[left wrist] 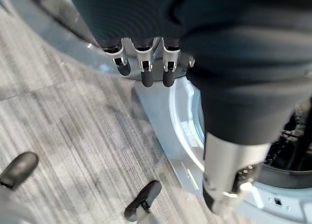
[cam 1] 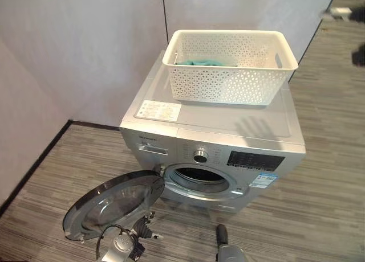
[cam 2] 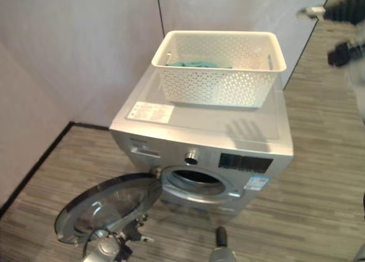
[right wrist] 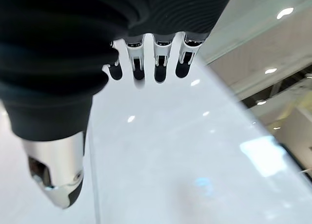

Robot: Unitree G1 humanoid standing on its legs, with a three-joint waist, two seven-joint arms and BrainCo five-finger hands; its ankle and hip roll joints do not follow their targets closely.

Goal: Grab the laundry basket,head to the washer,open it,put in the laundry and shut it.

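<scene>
A white perforated laundry basket point(cam 1: 228, 65) stands on the lid of the silver washer point(cam 1: 228, 122), with teal laundry point(cam 1: 199, 62) lying inside it. The round washer door point(cam 1: 114, 202) hangs swung wide toward my left, and the drum opening point(cam 1: 199, 179) shows dark inside. My left hand point(cam 1: 121, 246) hovers low by the door's near edge; its fingers point(left wrist: 146, 70) are relaxed and hold nothing, with the door seal point(left wrist: 187, 117) just past them. My right hand point(right wrist: 53, 151) has straight fingers point(right wrist: 161, 63) with nothing in them, against a white wall and ceiling.
The washer backs onto pale wall panels point(cam 1: 85, 45). A dark baseboard point(cam 1: 34, 165) runs along the left wall. Striped wood-look floor point(cam 1: 319, 216) surrounds the machine. The open door takes up the floor space in front-left of the washer.
</scene>
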